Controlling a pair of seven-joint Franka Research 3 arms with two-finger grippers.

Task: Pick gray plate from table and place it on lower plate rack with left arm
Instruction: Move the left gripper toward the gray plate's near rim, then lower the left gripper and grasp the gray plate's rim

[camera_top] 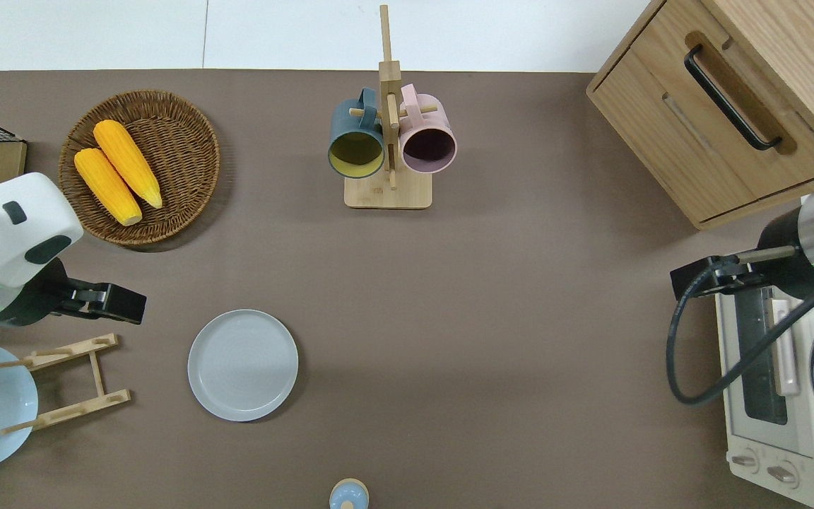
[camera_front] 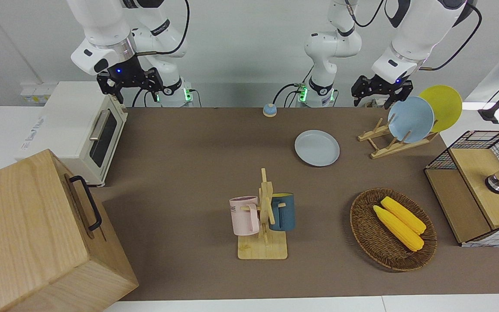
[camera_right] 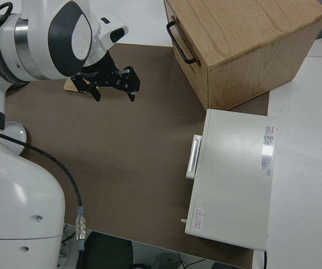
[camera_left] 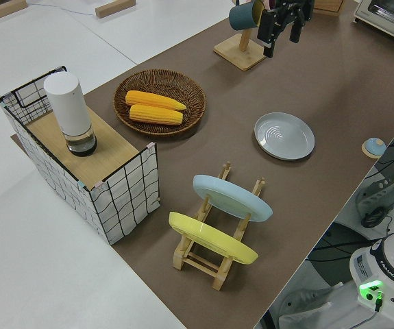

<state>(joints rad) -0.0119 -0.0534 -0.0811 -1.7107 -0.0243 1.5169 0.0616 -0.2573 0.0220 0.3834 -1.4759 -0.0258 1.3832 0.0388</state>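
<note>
The gray plate (camera_front: 317, 147) lies flat on the brown table (camera_front: 189, 151), toward the left arm's end; it also shows in the overhead view (camera_top: 243, 365) and the left side view (camera_left: 284, 136). Beside it, closer to that end, stands the light-wood plate rack (camera_front: 384, 146) (camera_top: 90, 348), which holds a light-blue plate (camera_front: 410, 119) and a yellow plate (camera_front: 442, 106). My left gripper (camera_front: 375, 97) (camera_top: 128, 305) (camera_left: 284, 27) is open and empty, up in the air over bare table between the rack and the basket. My right gripper (camera_front: 139, 93) (camera_right: 115, 94) is open and parked.
A wicker basket (camera_top: 188, 134) with two corn cobs lies farther from the robots than the rack. A mug tree (camera_top: 387, 162) holds a blue and a pink cup. A wire-sided box (camera_front: 474, 190), a toaster oven (camera_front: 80, 130), a wooden cabinet (camera_front: 37, 234) and a small bell (camera_front: 269, 110) are around.
</note>
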